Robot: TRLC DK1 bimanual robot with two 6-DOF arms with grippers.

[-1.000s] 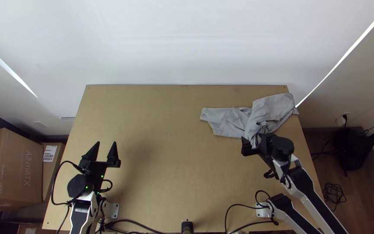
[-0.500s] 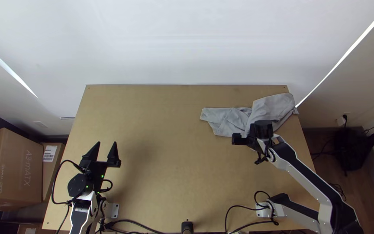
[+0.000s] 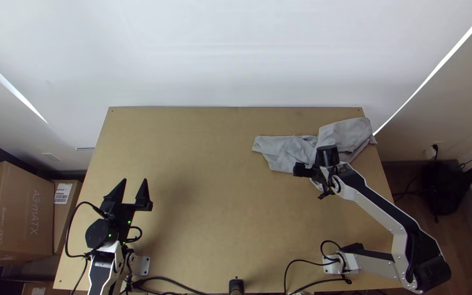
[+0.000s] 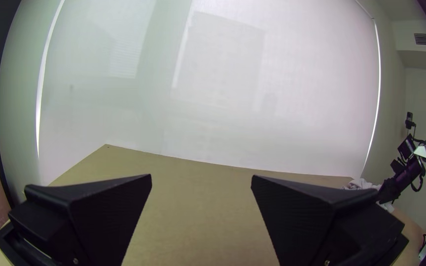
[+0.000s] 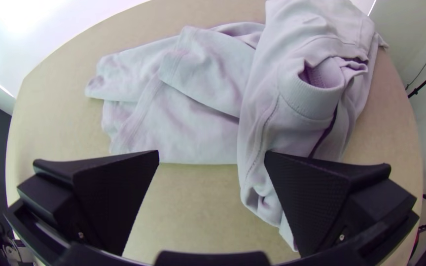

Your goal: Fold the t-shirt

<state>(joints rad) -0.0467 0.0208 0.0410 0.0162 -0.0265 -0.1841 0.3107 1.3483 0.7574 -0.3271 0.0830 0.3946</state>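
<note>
Box [image 3: 25, 210] off table [image 3: 208, 218], 9 o'clock. Left gripper [image 3: 135, 181] at table's 9, fingers spread wide. Shirt [image 3: 285, 151] at 2 o'clock, rumpled: flatter part toward 9, bunched part toward 3, collar [image 5: 311, 101] showing on the bunch. Right gripper [image 3: 308, 172] above shirt's 6 o'clock side, fingers spread, one overlapping the bunch in right wrist view.

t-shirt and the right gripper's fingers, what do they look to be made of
The t-shirt looks like soft matte knit fabric, probably cotton or a blend: it creases loosely, and its collar shows fine ribbing. The right gripper has wide black fingers that look like matte plastic, perhaps 3D-printed, given the fine ridged texture on their inner faces; a rubbery coating can't be ruled out.
</note>
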